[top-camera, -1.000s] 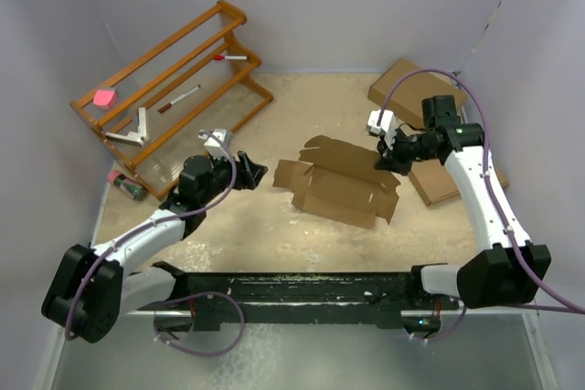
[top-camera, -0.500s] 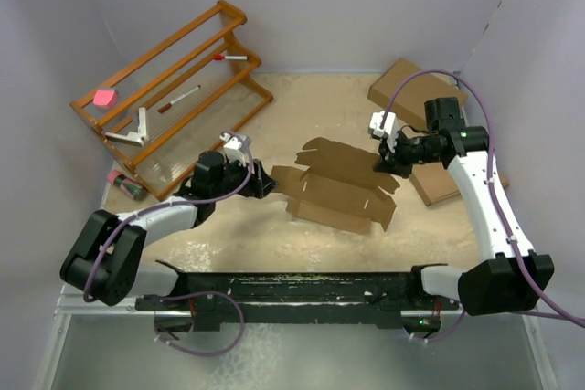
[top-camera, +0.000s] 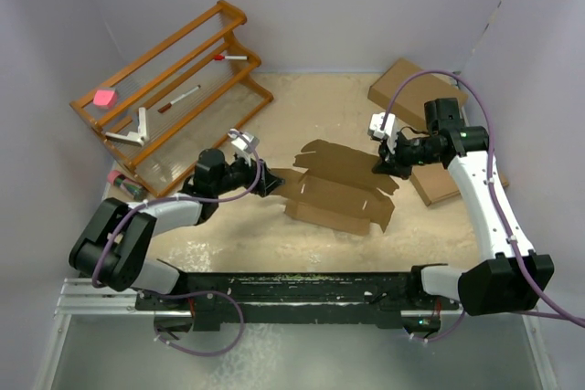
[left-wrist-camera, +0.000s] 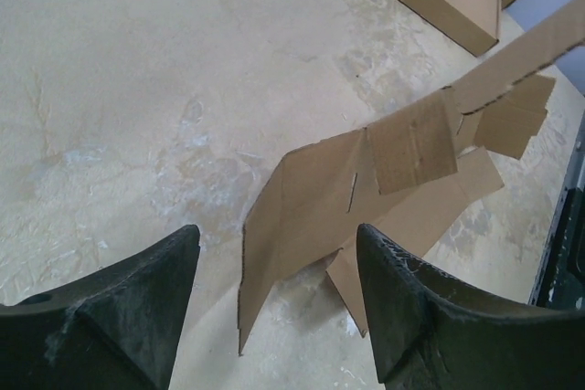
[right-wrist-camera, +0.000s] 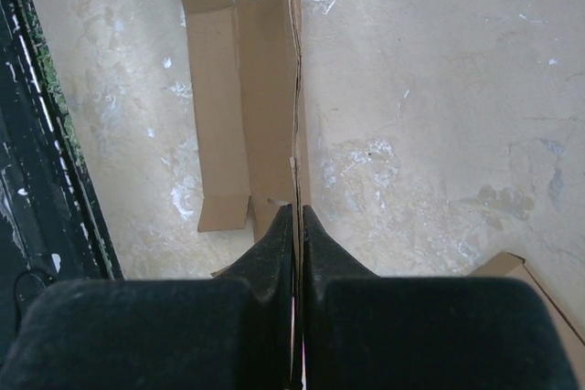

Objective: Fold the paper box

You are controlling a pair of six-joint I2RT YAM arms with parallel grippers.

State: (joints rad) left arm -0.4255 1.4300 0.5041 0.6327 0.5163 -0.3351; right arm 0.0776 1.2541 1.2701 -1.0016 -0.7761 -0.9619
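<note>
Where the bench (top-camera: pixel 329 107) reaches its far-left corner, a wooden rack (top-camera: pixel 222 36) stands slantwise. A pink block (top-camera: pixel 105 97) sits near its left end and a marker (top-camera: pixel 178 99) lies on a middle rail.

Just right of the rack's near end, the left gripper (top-camera: pixel 265 180) is stretched low over the bench, pointing toward the right edge. In the left wrist view its fingers (left-wrist-camera: pixel 137 299) stand wide apart. A raised flap of the paper box (left-wrist-camera: pixel 311 198) stands in the gap between them, and I cannot tell whether it touches either one.

The paper box (top-camera: pixel 338 191) lies in the middle of the bench, a plain brown die-cut sheet only partly folded. Its left end is tilted up off the surface, its long panels are creased along their length, and its notched flaps stick out toward the far edge and the right.

At the sheet's far-right corner the right gripper (top-camera: pixel 384 163) comes in from the right edge. The right wrist view shows its fingers (right-wrist-camera: pixel 274 244) pressed together on a flap seen edge-on as a thin line. The rest of the sheet (right-wrist-camera: pixel 247 89) runs away below them beside the dark rail at the near edge.

Past that arm, two brown boxes sit by the right edge, one (top-camera: pixel 407 84) at the far-right corner and a flatter one (top-camera: pixel 437 182) nearer.
</note>
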